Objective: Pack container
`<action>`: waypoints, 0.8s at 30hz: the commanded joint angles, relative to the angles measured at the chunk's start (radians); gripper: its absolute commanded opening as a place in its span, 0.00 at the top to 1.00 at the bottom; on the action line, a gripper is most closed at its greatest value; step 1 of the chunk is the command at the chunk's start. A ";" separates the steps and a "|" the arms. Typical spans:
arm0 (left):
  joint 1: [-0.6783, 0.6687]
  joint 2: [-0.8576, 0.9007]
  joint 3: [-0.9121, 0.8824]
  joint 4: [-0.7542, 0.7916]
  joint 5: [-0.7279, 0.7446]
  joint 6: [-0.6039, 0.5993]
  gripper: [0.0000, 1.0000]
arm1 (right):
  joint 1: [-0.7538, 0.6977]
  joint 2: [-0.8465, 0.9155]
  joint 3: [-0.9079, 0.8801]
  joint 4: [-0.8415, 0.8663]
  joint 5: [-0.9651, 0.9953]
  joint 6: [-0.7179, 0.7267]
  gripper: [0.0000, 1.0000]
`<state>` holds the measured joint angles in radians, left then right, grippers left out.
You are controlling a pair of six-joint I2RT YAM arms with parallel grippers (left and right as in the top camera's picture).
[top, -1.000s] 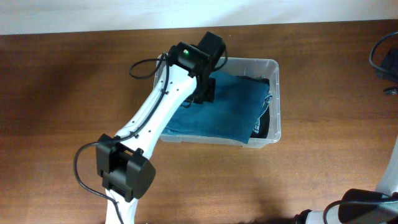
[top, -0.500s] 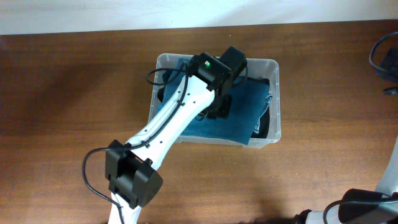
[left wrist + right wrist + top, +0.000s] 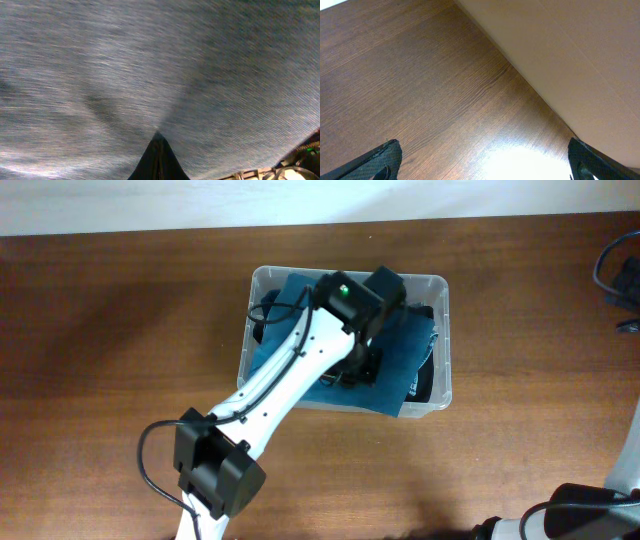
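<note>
The container (image 3: pixel 446 330) is a clear plastic tub at the middle back of the table. A blue cloth (image 3: pixel 408 345) lies inside it over a dark garment (image 3: pixel 421 385) that shows at the right end. My left gripper (image 3: pixel 358 370) is down inside the tub, its fingers shut together, and their tip (image 3: pixel 158 145) presses into the blue cloth (image 3: pixel 150 65), which creases around it. My right gripper (image 3: pixel 482 145) is open and empty over bare wood, away from the tub.
The left arm (image 3: pixel 290 390) reaches from the front edge across the tub's left half. Black cables (image 3: pixel 615 270) lie at the right edge. The right arm's base (image 3: pixel 585 505) is at the front right corner. A pale wall (image 3: pixel 580 60) borders the table.
My left gripper has moved from the tub's middle left to its front middle. The blue cloth still lies inside the tub.
</note>
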<state>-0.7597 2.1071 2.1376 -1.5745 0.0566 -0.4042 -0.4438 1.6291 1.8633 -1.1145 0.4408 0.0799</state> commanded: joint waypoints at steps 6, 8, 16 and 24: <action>-0.031 -0.033 0.008 0.034 0.026 0.016 0.96 | -0.002 0.000 0.005 0.003 0.012 0.014 0.01; -0.031 -0.032 0.008 0.037 0.026 0.016 0.97 | -0.002 0.000 0.005 0.003 0.012 0.014 0.02; -0.044 -0.030 0.005 0.021 0.026 0.016 0.97 | -0.002 0.000 0.005 0.003 0.012 0.014 0.02; -0.058 -0.029 0.003 0.033 0.026 0.016 0.96 | -0.002 0.000 0.005 0.003 0.012 0.014 0.01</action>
<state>-0.8120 2.1056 2.1376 -1.5463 0.0689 -0.4042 -0.4438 1.6291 1.8633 -1.1145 0.4408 0.0799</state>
